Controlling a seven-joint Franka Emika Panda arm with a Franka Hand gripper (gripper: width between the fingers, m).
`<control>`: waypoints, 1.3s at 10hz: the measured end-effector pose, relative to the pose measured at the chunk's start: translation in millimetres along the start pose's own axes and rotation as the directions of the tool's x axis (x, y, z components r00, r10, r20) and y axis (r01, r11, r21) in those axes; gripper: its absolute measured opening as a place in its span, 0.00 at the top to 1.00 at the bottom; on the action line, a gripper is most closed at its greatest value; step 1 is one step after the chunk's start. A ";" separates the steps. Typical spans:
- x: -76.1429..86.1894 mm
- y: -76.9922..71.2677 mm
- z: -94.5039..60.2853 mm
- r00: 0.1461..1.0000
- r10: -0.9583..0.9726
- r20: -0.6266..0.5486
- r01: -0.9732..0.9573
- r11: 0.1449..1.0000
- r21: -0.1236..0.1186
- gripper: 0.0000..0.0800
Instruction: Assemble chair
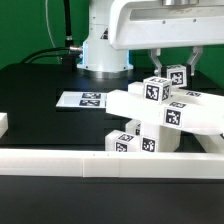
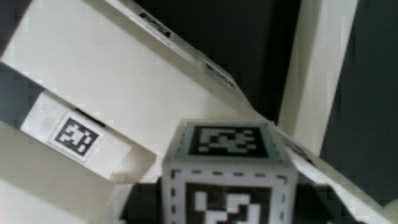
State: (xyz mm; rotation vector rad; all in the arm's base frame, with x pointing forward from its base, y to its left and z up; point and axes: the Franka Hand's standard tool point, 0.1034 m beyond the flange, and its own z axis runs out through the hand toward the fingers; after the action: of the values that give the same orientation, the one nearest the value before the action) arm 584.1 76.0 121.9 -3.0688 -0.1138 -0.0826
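Exterior view. Item: gripper [image 1: 174,66], hanging over the heap toward the exterior view's right, with its fingers on either side of a small tagged cube. You cannot tell from here whether they clamp it or only bracket it. Item: chair parts [image 1: 160,118], clustered directly beneath, with a flat panel [image 1: 205,118] slanting across tagged blocks, all close behind the border rail [image 1: 90,165]. Item: marker board [image 1: 84,100], flat on the table, apart toward the exterior view's left. Wrist view. Item: the small cube [image 2: 224,172], its tagged face toward the camera, central and close. Slanted panel faces [image 2: 107,85] lie behind it, one tag showing. The black fingers show on either side of the cube. Handling note, as judgement: the step looks like gripping or seating this cube. Keep it square to the panel edge, travel straight down, and confirm both pads bear evenly before you load it. A skewed cube would likely jam or upset the stack.
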 end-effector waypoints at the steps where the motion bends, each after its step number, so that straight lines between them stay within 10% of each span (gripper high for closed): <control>1: 0.0 0.0 0.0 1.000 0.015 0.000 -0.015 1.000 0.000 0.64; 13: 0.9 -3.6 1.2 0.697 0.717 0.022 -0.717 0.696 0.035 0.63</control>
State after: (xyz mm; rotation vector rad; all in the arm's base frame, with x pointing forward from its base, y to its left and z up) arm 584.8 79.8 121.0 -2.8199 1.0695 -0.0218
